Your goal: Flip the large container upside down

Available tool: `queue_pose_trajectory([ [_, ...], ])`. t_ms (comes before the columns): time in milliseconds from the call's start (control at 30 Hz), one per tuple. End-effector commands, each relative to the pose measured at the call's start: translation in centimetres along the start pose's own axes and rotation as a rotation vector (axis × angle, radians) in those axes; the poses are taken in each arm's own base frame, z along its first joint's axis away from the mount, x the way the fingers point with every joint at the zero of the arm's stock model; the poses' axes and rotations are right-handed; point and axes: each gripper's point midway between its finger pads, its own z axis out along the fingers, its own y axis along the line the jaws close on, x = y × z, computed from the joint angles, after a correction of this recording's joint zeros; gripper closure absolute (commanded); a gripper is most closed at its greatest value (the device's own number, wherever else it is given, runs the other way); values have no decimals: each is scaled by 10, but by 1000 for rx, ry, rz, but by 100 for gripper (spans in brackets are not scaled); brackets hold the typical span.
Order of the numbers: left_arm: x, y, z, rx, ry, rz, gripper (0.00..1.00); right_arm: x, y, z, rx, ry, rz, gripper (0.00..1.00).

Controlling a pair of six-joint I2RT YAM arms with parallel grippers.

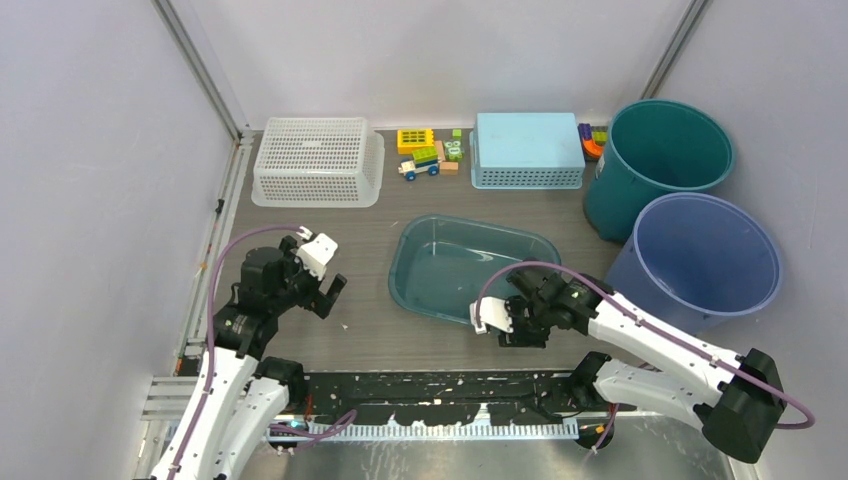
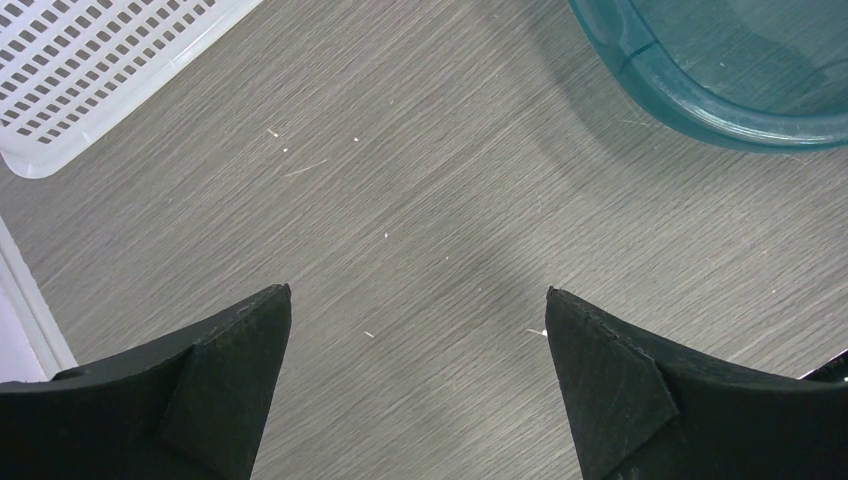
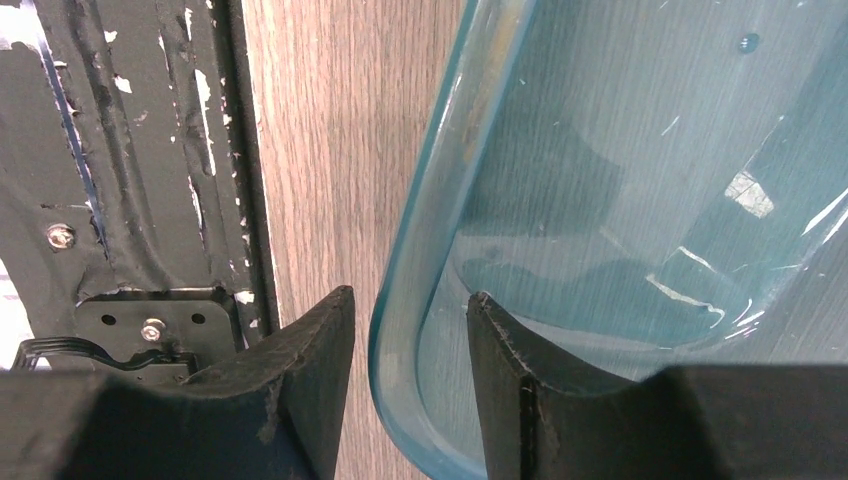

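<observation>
You find the large container [image 1: 450, 265] in the middle of the table [image 1: 360, 330], a basket [image 1: 318, 160] behind-left of it, a near bucket [image 1: 700, 255] and a far bucket [image 1: 668, 145] at right.

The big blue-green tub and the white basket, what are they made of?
The tub looks like clear, tinted plastic: it is glossy with shiny highlights, and the table shows through its wall. The basket looks like matte white plastic, moulded into a grid of small holes. Both are guesses from looks alone.
</observation>
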Motion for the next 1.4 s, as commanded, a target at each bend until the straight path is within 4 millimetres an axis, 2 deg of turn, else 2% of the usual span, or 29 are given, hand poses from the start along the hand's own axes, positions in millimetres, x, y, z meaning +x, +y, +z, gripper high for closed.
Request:
queue_pose_trajectory([
  [0, -6, -3, 1, 16, -35, 7, 0, -9, -8, -3, 32, -16, -6, 51],
  [233, -4, -4, 1, 23, -34, 11, 0, -9, -7, -1, 19, -10, -7, 60],
  [400, -5, -5, 2, 28, -36, 13, 0, -15, -5, -4, -3, -14, -4, 81],
  [533, -7, -6, 1, 33, -42, 19, 0, -17, -2, -10, -18, -24, -17, 92],
  [633, -19, -4, -3, 41, -59, 34, 0, -24, 1, -23, -38, -41, -31, 99],
  [800, -55, -10, -19, 140, -81, 75, 0, -42, 6, -59, -68, -78, -51, 99],
  [1033, -121, -15, -55, 267, -153, 170, 0, -68, 20, -107, -135, -149, -53, 99],
  [1167, -167, -17, -79, 329, -226, 215, 0, -80, 26, -125, -190, -165, -55, 99],
  [1267, -191, -21, -91, 367, -277, 232, 0, -88, 27, -134, -220, -173, -50, 99],
  [1367, -208, -27, -96, 403, -311, 236, 0, -99, 22, -141, -221, -192, -29, 99],
])
